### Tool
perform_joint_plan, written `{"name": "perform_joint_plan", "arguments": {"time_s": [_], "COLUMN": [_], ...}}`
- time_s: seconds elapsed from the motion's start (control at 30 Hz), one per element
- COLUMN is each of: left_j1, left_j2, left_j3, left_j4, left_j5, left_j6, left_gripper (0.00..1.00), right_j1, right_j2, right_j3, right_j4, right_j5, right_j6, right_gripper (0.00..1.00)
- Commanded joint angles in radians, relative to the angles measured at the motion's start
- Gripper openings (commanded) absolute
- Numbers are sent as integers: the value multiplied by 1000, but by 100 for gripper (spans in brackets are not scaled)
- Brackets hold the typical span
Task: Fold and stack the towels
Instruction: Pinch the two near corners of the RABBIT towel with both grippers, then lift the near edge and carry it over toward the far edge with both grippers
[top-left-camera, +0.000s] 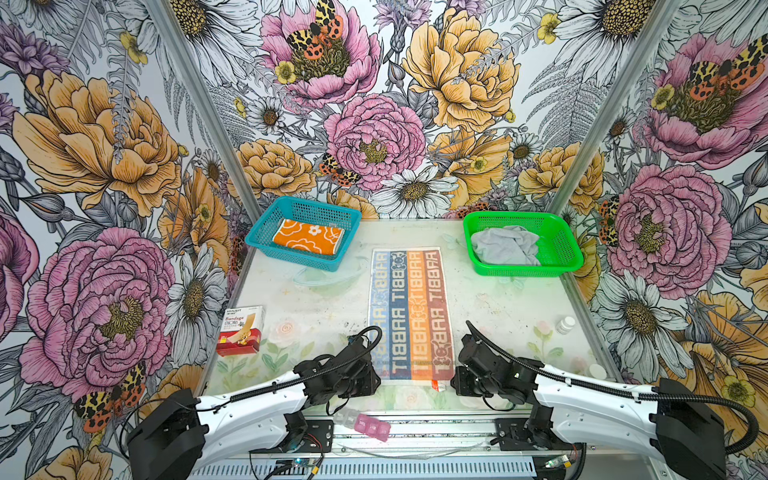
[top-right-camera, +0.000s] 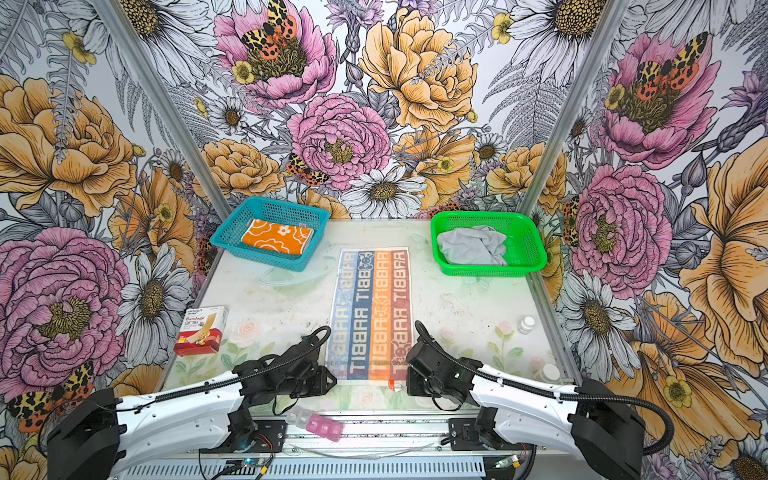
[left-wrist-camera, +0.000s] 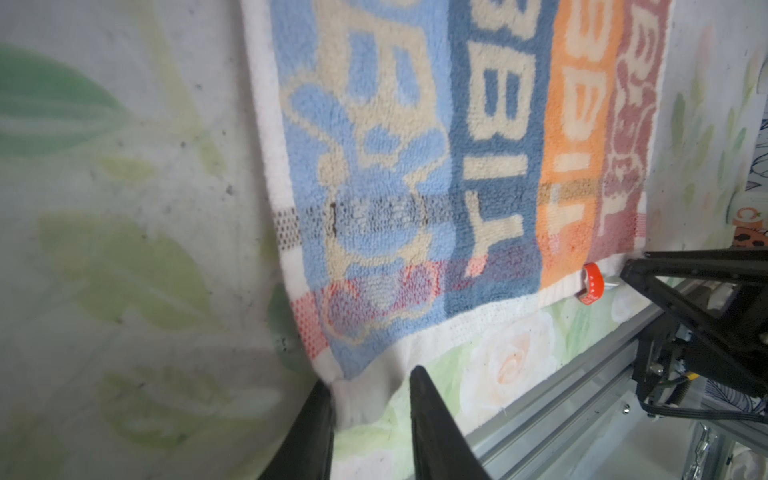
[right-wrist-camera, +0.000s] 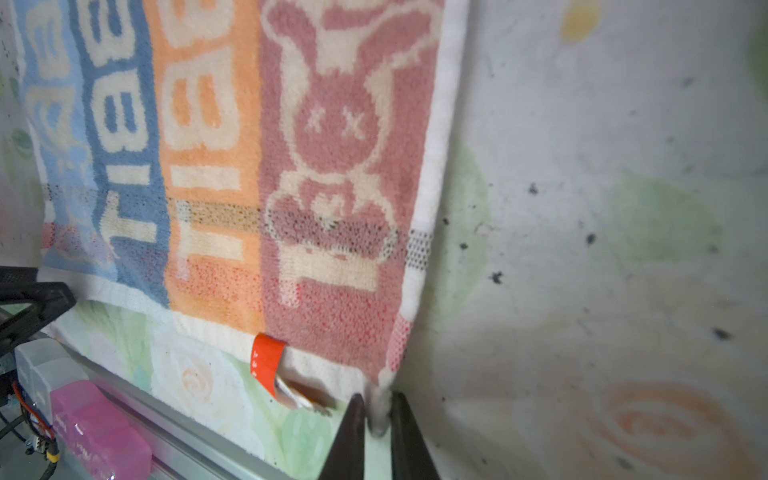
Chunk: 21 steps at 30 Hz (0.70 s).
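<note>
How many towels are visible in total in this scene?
3. The orange flowered towel lies in the blue basket, the pale grey towel in the green basket, the striped towel flat on the table. Others may hide beneath.

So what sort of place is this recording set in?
Probably a purpose-built robot booth: floral-print panels on aluminium posts box in the table, and the left arm and right arm mount on a metal rail at its near edge.

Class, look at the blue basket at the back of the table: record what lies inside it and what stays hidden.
Inside the blue basket lies one folded orange towel with white flowers. Whatever is beneath the towel is covered and cannot be seen.
</note>
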<state>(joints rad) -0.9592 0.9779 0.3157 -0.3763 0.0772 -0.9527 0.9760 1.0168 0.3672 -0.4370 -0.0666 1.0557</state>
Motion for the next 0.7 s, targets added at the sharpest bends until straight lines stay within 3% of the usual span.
{"name": "perform_joint_plan", "arguments": {"time_s": [0.0,0.07,0.23,0.53,0.67], "left_j1": [-6,-6,-17,-116,-134], "left_j2": [2,-6,-38,-247,-332], "left_j3": [-4,0,27,168,174], "left_j4": [7,7,-43,-417,-436], "left_j5": [0,-1,2,-126,-114], "left_j6": [-3,-1,12,1,2], "left_gripper": [19,15,1,0,0], "right_j1": [4,4,3,30,48], "right_j2": [3,-1,-43,-207,-294], "right_j3": [30,42,57,60,105], "right_j4": [0,-1,-4,-90,-151], "right_j5": [32,37,15,-79,-85], "right_j6": [-11,-28,-72,-75,-74], "right_gripper": [5,0,0,0,0]}}
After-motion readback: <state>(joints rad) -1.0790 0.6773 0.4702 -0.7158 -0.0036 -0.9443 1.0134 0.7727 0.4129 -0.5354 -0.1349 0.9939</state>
